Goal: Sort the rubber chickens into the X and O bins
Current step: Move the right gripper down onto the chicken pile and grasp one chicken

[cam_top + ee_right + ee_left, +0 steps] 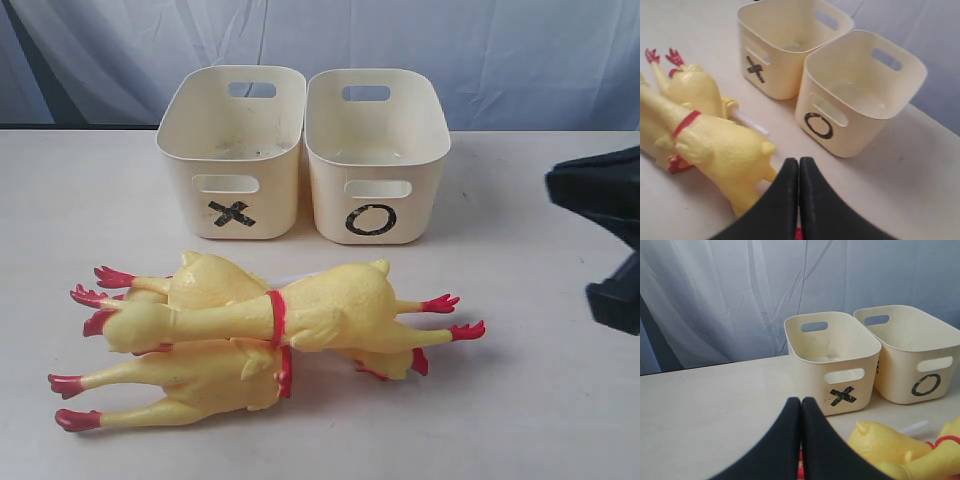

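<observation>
The yellow rubber chickens lie piled on the table in front of the bins. The top one (330, 310) has its red feet to the right, another (190, 385) points its feet left, and a third (210, 282) lies behind. A white tube (747, 121) pokes out between them. The X bin (270, 200) stands left of the O bin (420, 205); nothing shows inside either. My left gripper (801, 401) is shut and empty, high above the table, facing the X bin (810, 365). My right gripper (798, 161) is shut and empty, high above the table, off to the right of the chickens and the O bin (860, 135).
The black end of my right arm (605, 195) shows at the right edge of the exterior view, off to the right of the O bin. A pale blue curtain (450, 40) hangs behind the table. The two bins stand side by side, nearly touching.
</observation>
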You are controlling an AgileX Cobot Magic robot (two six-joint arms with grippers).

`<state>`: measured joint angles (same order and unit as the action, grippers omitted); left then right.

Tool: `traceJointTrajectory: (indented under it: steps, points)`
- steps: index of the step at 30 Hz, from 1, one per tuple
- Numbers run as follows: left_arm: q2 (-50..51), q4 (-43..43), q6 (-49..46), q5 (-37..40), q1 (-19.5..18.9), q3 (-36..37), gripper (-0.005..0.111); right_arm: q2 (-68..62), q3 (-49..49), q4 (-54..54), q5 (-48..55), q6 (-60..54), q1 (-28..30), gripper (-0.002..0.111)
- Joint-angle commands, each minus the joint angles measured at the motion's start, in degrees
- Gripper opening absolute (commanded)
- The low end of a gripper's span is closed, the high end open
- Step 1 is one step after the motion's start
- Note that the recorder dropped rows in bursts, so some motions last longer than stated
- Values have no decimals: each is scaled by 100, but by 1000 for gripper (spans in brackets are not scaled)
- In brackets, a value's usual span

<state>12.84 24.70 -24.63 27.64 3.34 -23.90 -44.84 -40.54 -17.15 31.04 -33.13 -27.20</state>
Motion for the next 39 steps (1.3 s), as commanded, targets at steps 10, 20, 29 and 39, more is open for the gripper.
traceJointTrajectory:
  steps: [10, 20, 29, 39]
  points:
    - [18, 31, 1, -72, 19, -41, 0, -2870, -1749, -114, 841, -1179, -1896, 1]
    - [18, 31, 1, -72, 19, -41, 0, -4343, -2324, 68, 223, -1259, -2715, 61]
    - [18, 31, 1, -62, 19, -41, 0, -5029, -2324, 615, -638, -1259, -2825, 62]
    - [18, 31, 1, -49, 19, -41, 0, -5492, -2324, 645, -1435, -1259, -2825, 62]
